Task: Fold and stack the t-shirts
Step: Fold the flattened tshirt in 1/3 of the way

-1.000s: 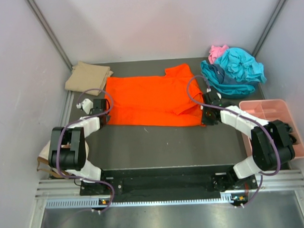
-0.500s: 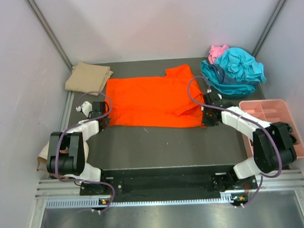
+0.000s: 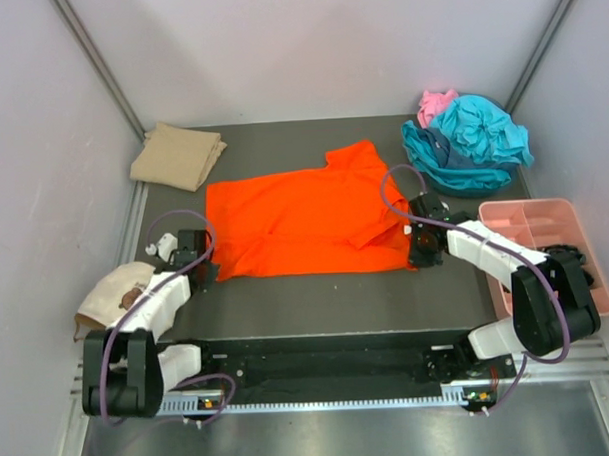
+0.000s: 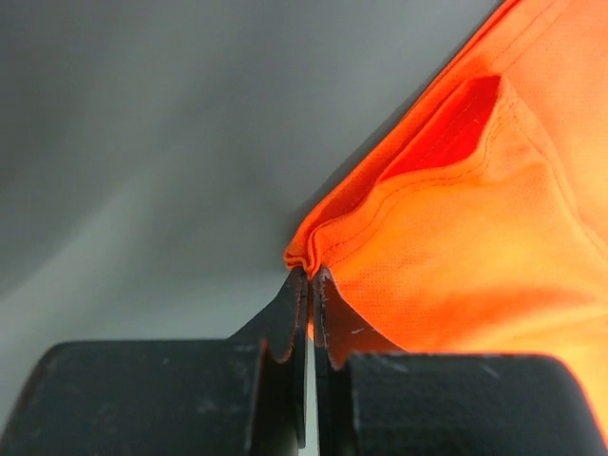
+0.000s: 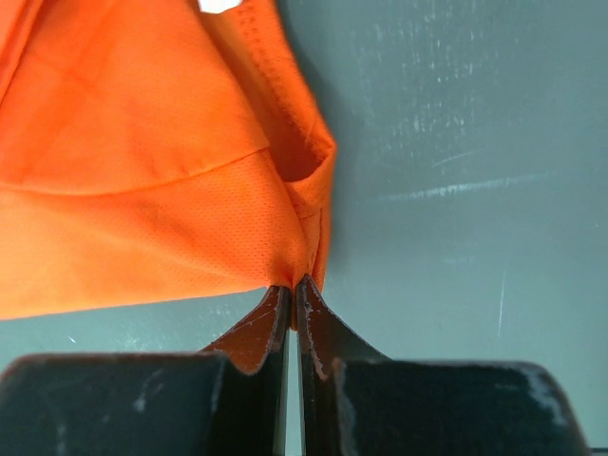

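Two hands: both are closed upon the same garment, one corner each.
Left hand [image 4: 310, 275]: the tips are pressed together on the near left corner of the orange t-shirt [image 3: 304, 223], where the stitched edge is bunched into a small fold.
Right hand [image 5: 293, 285]: the tips are clamped on the near right corner of the same shirt, at a doubled stitched edge.
Place of the orange t-shirt: it is spread on the dark surface [image 3: 327, 297] between the two arms, mostly flat, with one sleeve lying out toward the far right.
Other t-shirts: a tan one [image 3: 177, 155] is laid folded at the far left; teal ones [image 3: 472, 142] and a pink one [image 3: 435, 105] are heaped together at the far right, not yet folded.
Other things: a pink tray [image 3: 529, 204] is seen beside the right arm, a cream cap-like thing [image 3: 112, 295] beside the left arm.
Handling: the cloth is judged light, thin and very soft; no shape is kept by it, so it will sag between the two held points.
Where to hold: the stitched corners are judged a good place, because the cloth is thicker there and is less easily slipped out.
Risk: if the hands are moved unevenly, the edge can be skewed or pulled from a grip.
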